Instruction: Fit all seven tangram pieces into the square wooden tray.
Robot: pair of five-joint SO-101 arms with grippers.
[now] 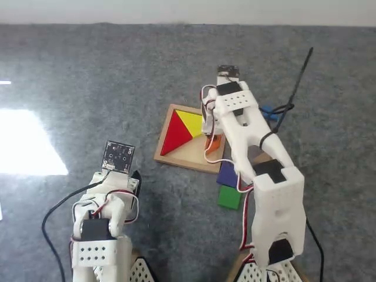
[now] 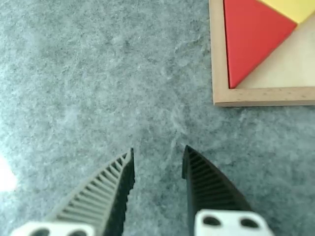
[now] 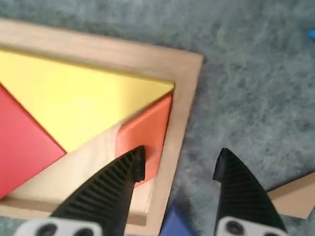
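Note:
The square wooden tray (image 1: 166,157) lies mid-table and holds a red triangle (image 1: 173,137) and a yellow triangle (image 1: 191,121). An orange piece (image 3: 145,135) sits inside the tray against its rim (image 3: 183,103), touching the yellow triangle (image 3: 83,98). My right gripper (image 3: 181,152) is open and straddles that rim, with one finger (image 3: 129,169) over the orange piece and the other over the mat. My left gripper (image 2: 158,150) is open and holds nothing. It hovers over bare mat, short of the tray's near corner (image 2: 221,96).
Beside the tray lie a dark blue piece (image 1: 227,173) and a green piece (image 1: 230,197), partly under the right arm (image 1: 258,153). A tan piece (image 3: 293,196) and a small blue piece (image 1: 267,110) lie farther out. A black cable (image 1: 299,79) rises at the back.

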